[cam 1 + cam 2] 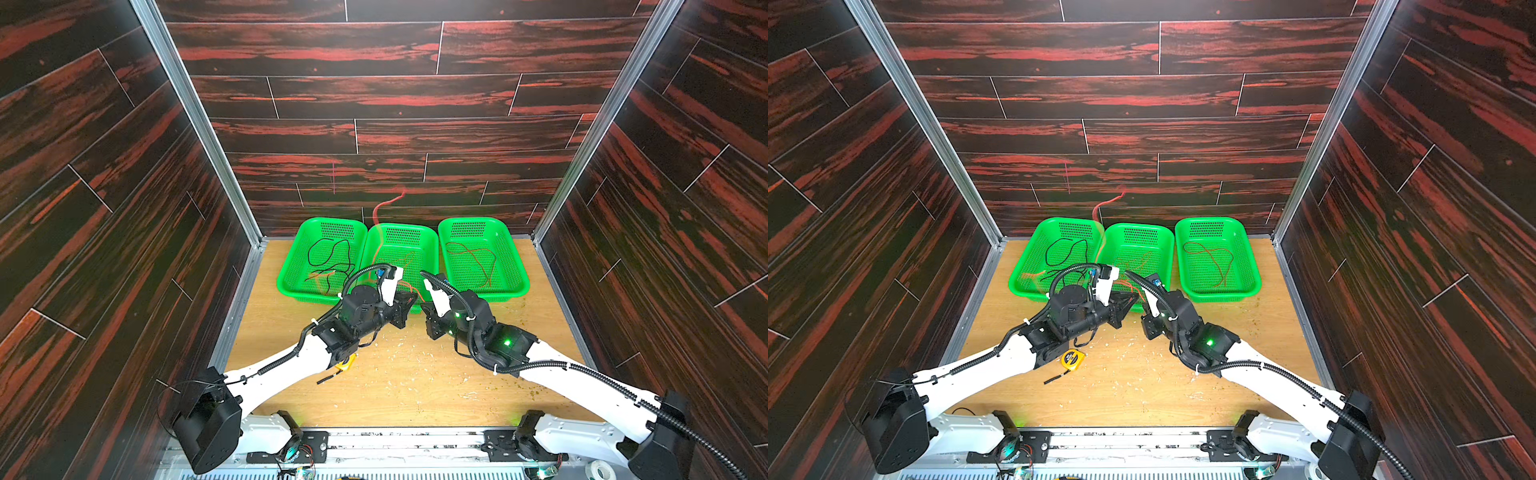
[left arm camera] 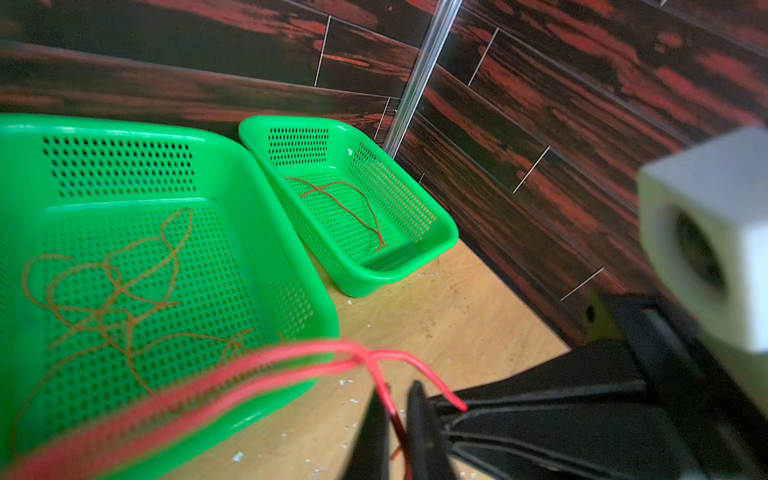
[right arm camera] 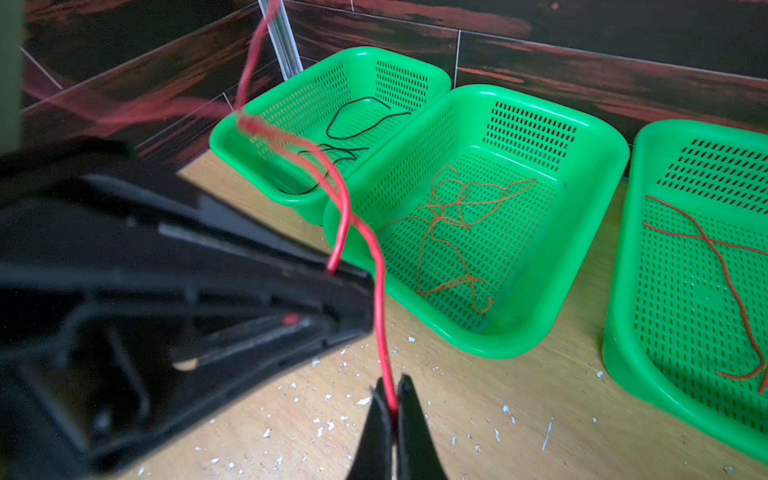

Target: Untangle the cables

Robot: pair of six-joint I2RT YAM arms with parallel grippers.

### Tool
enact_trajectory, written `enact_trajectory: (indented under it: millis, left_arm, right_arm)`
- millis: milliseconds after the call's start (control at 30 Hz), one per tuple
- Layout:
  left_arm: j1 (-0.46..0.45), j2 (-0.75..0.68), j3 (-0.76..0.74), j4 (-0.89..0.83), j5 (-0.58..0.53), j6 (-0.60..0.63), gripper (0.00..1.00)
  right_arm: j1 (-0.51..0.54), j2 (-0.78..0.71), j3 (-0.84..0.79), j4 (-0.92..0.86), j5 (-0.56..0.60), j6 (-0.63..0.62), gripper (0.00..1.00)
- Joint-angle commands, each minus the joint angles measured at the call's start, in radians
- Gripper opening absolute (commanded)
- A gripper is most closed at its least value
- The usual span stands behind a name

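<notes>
Left gripper and right gripper each pinched the red cable, its blurred length extending up toward the back wall, above the middle green basket at the table's back edge.

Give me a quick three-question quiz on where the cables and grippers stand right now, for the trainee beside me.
1. Multiple choice: what lies in the middle basket? A: a black cable. B: an orange cable. C: nothing.
2. True or false: the left gripper and the right gripper are both shut on the bright red cable.
3. Fill in: in both top views the black cable lies in the ___ basket.

Key:
1. B, the orange cable.
2. True.
3. The left basket.
</notes>
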Motion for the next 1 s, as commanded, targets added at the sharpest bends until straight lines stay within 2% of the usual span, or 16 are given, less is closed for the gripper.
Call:
enact_trajectory:
  millis: [0,100,300,567,800,967]
  left_arm:
    - [0.002,-0.004,0.019,0.035,0.022,0.02,0.0]
    - [0.002,-0.045,0.018,0.02,0.03,0.037,0.0]
    - [0.007,-0.212,-0.001,-0.068,-0.065,0.097,0.0]
    - [0.063,-0.374,0.024,-0.166,-0.122,0.163,0.0]
    - [0.209,-0.506,0.042,-0.289,-0.156,0.222,0.0]
    - [0.305,-0.552,0.045,-0.321,-0.118,0.22,0.0]
  right_arm:
    - [0.006,0.019,0.0,-0.001,0.062,-0.006,0.0]
    - [-0.022,0.04,-0.002,-0.025,0.112,0.01,0.0]
    - [-0.162,-0.009,-0.05,-0.034,0.053,0.035,0.0]
    - [-0.318,0.01,-0.071,-0.099,0.015,0.037,0.0]
    - [-0.441,-0.046,-0.11,-0.129,-0.006,0.02,0.0]
    - [-0.487,-0.064,-0.109,-0.16,-0.011,-0.006,0.0]
